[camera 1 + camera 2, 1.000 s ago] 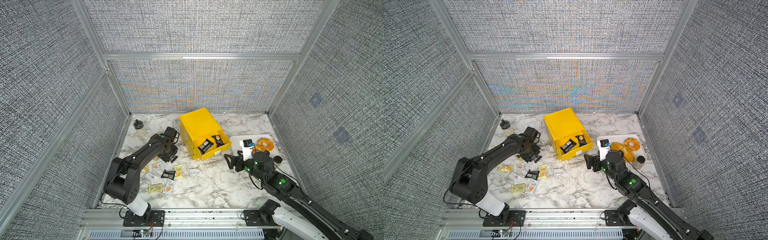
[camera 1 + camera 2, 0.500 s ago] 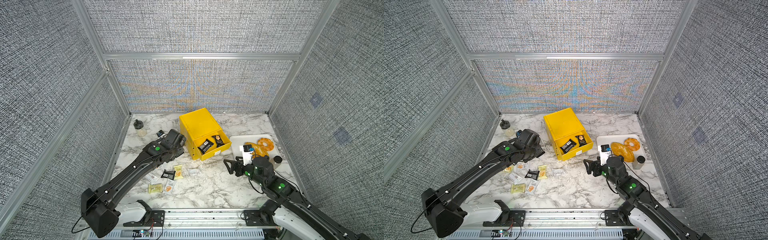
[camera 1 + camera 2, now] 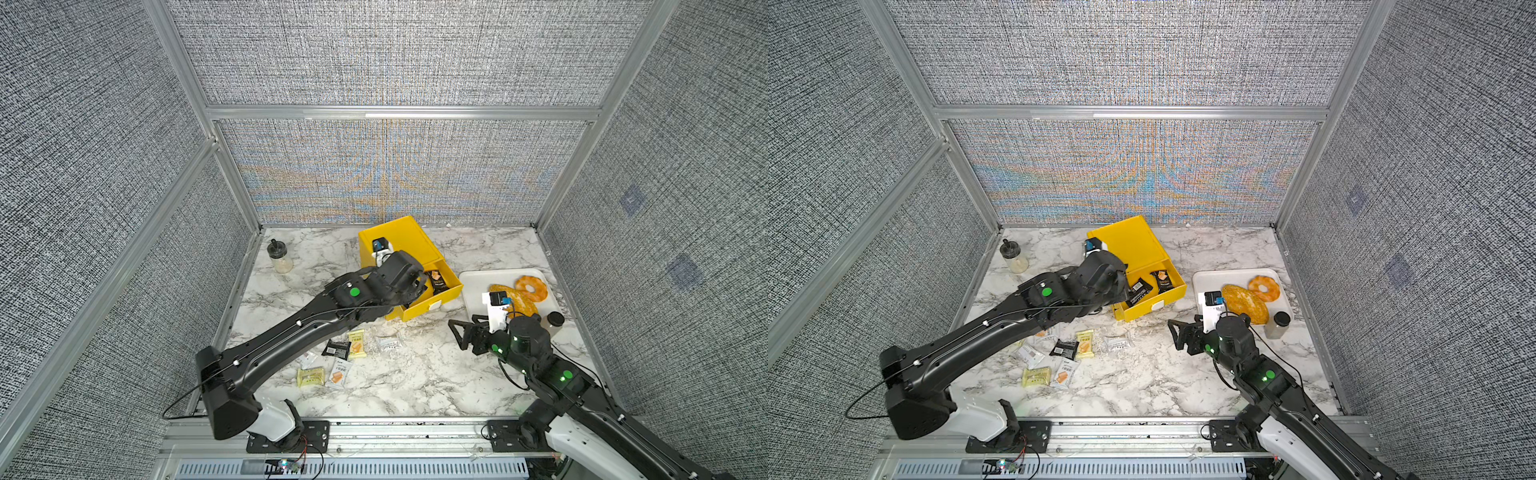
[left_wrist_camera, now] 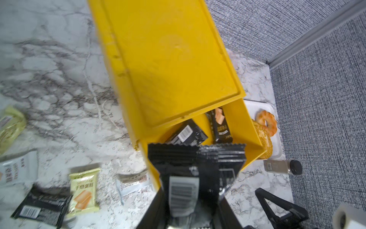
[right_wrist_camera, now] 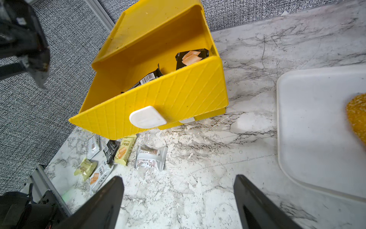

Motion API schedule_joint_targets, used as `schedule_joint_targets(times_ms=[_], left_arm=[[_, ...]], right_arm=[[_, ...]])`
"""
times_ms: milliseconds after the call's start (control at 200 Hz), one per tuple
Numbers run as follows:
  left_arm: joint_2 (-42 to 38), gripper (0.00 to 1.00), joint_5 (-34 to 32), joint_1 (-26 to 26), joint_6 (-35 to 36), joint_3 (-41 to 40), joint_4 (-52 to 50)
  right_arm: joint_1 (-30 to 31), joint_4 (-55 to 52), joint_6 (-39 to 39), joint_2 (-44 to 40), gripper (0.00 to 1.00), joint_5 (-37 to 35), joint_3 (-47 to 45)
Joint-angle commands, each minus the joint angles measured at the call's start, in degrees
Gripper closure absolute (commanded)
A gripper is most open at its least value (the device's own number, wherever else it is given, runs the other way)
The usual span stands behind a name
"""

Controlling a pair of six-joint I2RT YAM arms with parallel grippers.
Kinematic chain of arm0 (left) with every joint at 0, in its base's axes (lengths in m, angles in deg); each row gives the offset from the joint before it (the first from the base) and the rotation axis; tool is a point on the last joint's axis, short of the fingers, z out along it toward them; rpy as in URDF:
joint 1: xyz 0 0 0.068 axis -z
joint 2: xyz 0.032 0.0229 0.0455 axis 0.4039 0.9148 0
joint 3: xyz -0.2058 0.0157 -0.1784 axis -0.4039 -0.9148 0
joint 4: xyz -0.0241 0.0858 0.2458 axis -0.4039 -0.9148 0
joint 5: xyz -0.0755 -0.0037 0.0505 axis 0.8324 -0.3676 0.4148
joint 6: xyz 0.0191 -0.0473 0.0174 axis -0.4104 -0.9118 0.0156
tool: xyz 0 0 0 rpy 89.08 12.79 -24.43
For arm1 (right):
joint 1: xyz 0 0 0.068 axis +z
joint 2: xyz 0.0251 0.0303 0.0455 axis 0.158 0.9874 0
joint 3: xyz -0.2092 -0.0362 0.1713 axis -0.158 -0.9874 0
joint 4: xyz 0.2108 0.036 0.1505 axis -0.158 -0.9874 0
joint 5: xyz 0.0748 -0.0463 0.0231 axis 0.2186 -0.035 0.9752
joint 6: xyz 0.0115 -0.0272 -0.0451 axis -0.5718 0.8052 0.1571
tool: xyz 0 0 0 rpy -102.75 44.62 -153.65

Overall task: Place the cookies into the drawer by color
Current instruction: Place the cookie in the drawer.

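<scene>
The sorting is under way but, by my judgement, well short of half done. The yellow drawer box (image 3: 397,245) stands toward the back of the marble table (image 3: 415,382), and only its top drawer (image 3: 1167,293) is pulled out. Two black packets (image 3: 1139,292) already lie in it, one with its barcode up and one showing an orange biscuit picture. The left gripper (image 4: 191,204) is clamped on a third black packet (image 4: 196,158) and holds it at the open drawer's near corner, partly over the opening, so this one seems about to go in. The right gripper (image 3: 465,328) hovers low between the drawer box and the white tray (image 3: 469,286), jaws spread wide and empty. Loose on the table in front of the box lie one more black packet (image 3: 1064,348), at least three pale yellow ones (image 3: 1084,344), and several white ones (image 3: 1118,343), some with an orange picture. A second white handle (image 5: 187,120) peeks out below the open drawer, which looks shut, so the yellow and white colours have not been started. The packets are small, flat, crinkly foil wrappers with serrated ends.
</scene>
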Motion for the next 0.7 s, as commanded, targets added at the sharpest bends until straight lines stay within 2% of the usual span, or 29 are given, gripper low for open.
schedule_joint_targets(times_ms=[0,205,285,340,425,520,691], left_arm=[[5.24,0.72,1.21,0.5,8.72,5.52,0.76],[16.51,0.72,3.46,0.93,15.89,17.84,-2.96],[19.45,0.69,3.22,0.95,17.13,21.62,-5.1],[20.78,0.63,3.25,0.94,17.35,23.56,-6.47],[20.84,0.38,3.66,0.93,17.33,24.02,-7.29],[18.56,0.23,3.66,0.94,16.78,21.26,-6.6],[10.8,0.08,4.44,0.94,15.92,12.37,-2.75]], right_arm=[[0.04,0.53,-0.2,-0.57,0.09,0.32,-0.19],[0.05,0.24,-0.49,-1.34,0.09,0.58,-0.52],[0.07,0.23,-0.59,-1.45,0.09,0.93,-0.74],[0.06,0.28,-0.69,-1.54,0.08,1.21,-0.98],[0.07,0.35,-0.84,-1.69,0.07,1.83,-1.46],[0.07,0.45,-0.86,-1.72,0.06,2.63,-1.93],[0.07,0.68,-1.03,-1.72,0.05,4.12,-2.57]])
